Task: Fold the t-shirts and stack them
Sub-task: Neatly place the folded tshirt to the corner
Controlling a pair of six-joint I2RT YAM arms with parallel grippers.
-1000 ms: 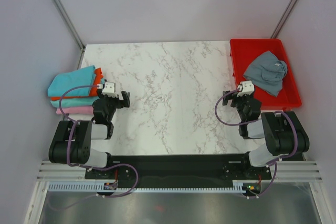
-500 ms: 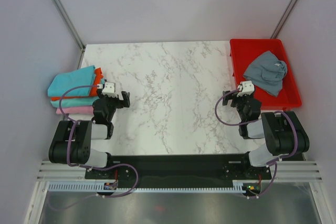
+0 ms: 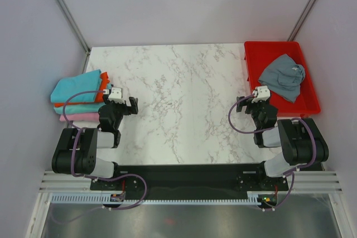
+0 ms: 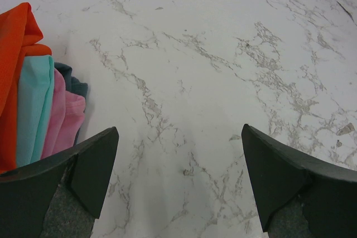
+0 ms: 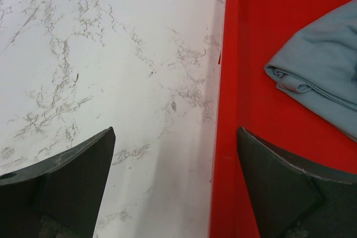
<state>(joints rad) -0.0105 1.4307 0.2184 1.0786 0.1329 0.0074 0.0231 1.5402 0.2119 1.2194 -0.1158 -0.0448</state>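
From above, a folded stack (image 3: 78, 94) is seen at nine o'clock and one grey shirt (image 3: 282, 76), judged not yet folded, in the tray (image 3: 252, 54) at two o'clock; from the left wrist, the left gripper (image 4: 178, 182) is shown wide, empty; from the right wrist, the right gripper (image 5: 175, 182) likewise.

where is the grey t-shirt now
In the top view the grey t-shirt lies crumpled in the red tray at the far right corner of the table.

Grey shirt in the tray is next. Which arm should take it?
Right. The right gripper, open, sits just beside the red tray holding the grey t-shirt. The left gripper is across the table, by the folded stack.
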